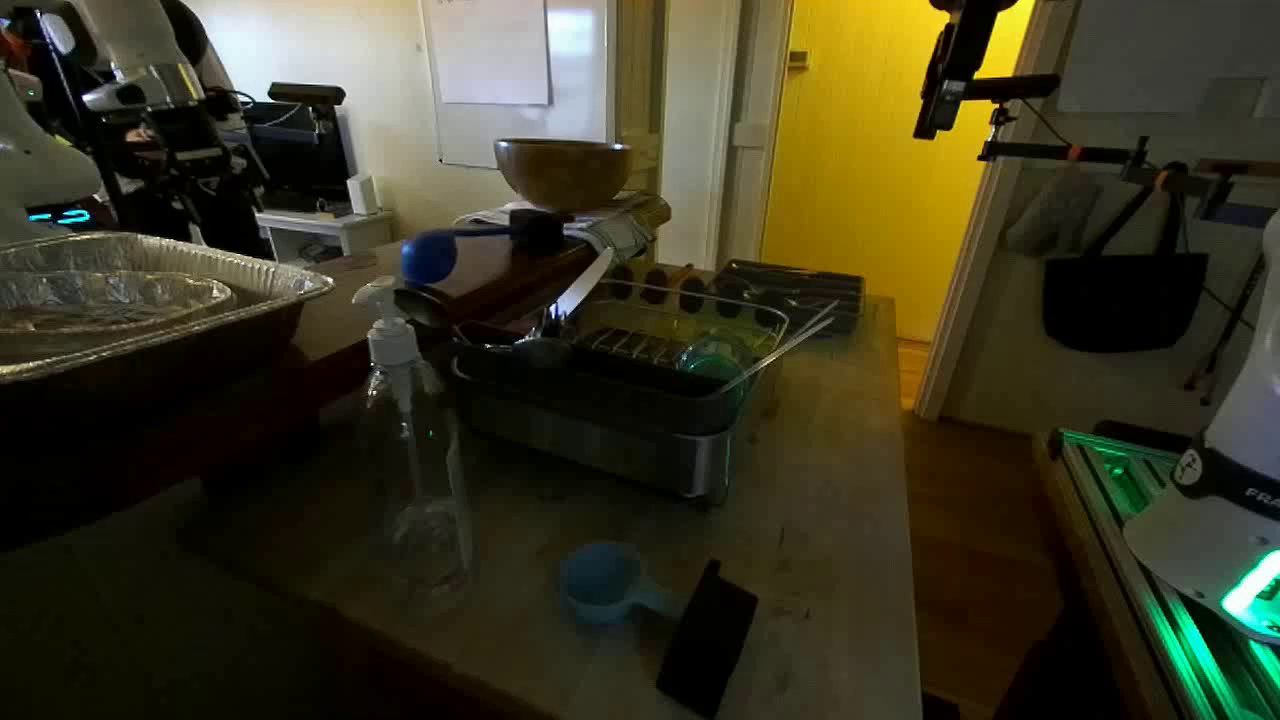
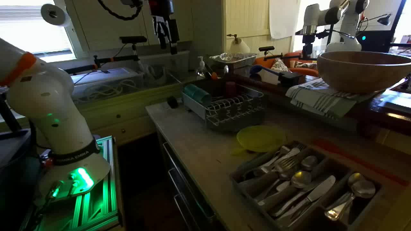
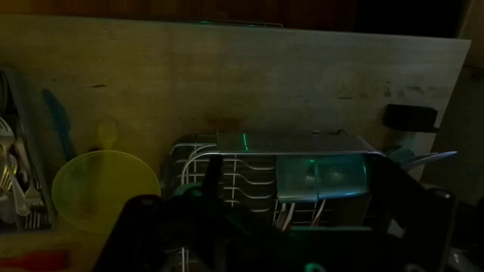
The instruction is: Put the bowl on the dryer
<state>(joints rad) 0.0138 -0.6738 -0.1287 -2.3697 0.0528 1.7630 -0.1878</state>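
Nothing is placed yet, I judge: the lime-green bowl [image 3: 104, 190] sits just off the wire end of the dish rack [image 3: 295, 144]. My pincer [image 2: 168, 48] hangs well above the rack, fingers spread, gripping nothing. Grasping, lifting and setting down remain. In the rack, a teal tumbler [image 3: 338, 175] and dark red cup [image 2: 230, 89] may crowd my landing; a yellow spoon [image 3: 107, 132] at the bowl's edge and, farther from the rack, the cutlery tray [image 3: 22, 113] could hamper my grip.

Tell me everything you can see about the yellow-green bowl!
The bowl is round and plain, and looks like see-through plastic with a thin rim. It sits on the wooden counter between the drying rack and the cutlery tray. Nothing grips it. A yellow spoon and a blue utensil poke out by its edge, maybe lying underneath. I can't tell if it's right way up.
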